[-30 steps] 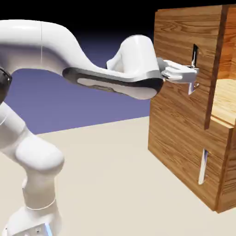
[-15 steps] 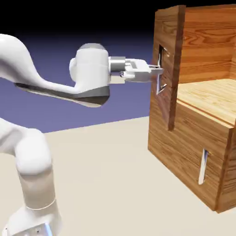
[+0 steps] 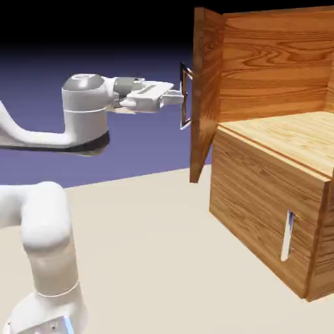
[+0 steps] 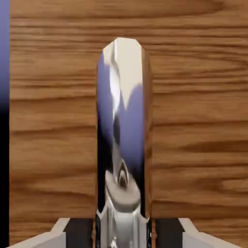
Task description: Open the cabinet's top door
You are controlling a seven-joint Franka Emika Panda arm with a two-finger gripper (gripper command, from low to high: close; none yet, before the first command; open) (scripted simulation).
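The tool (image 3: 179,96) was clamped on the handle (image 3: 185,98) of the top door (image 3: 206,85), a finger on each side of the bar, so a pull would swing the panel. The door stood wide open, edge-on at the cabinet (image 3: 274,189) front's left, baring the upper shelf. The task looked all but finished. The lower door was shut.

Arm bent at elbow, forearm level, wrist horizontal. Gripper (image 3: 181,98) points toward exterior view's right, fingers (image 4: 53,236) clamped on the handle (image 4: 122,140).
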